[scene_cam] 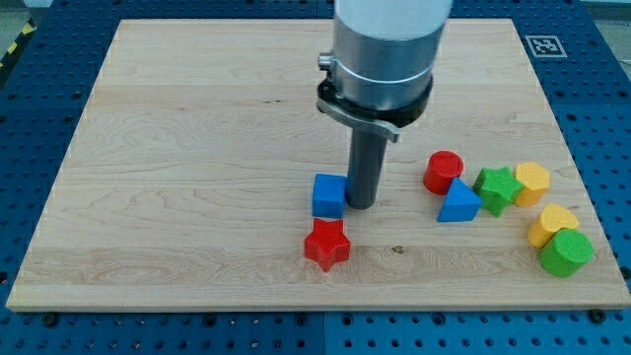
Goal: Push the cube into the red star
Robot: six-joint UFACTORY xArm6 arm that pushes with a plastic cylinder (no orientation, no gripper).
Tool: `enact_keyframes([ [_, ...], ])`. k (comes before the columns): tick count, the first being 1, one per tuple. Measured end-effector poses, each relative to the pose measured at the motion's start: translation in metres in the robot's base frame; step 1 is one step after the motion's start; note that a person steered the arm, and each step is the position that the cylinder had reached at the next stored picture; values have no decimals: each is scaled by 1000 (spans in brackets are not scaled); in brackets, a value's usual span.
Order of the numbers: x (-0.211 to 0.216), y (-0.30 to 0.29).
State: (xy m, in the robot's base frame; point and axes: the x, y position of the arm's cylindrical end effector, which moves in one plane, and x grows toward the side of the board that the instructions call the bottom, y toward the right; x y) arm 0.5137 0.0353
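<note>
A blue cube [328, 195] sits near the middle of the wooden board, toward the view's bottom. A red star [326, 245] lies just below it, with a small gap between them. My tip [361, 206] is down on the board right beside the cube's right side, touching or nearly touching it. The rod rises into the grey arm body [385, 49] at the view's top.
A cluster sits at the view's right: a red cylinder [444, 172], a blue triangle [458, 203], a green star [498, 188], a yellow hexagon-like block [531, 182], a yellow heart-like block [552, 224] and a green cylinder [566, 252]. The board's bottom edge [315, 308] is close below the red star.
</note>
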Motion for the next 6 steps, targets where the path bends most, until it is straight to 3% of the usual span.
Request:
enact_keyframes([
  [2,-42,-12],
  [3,-45,-47],
  [6,-14,-50],
])
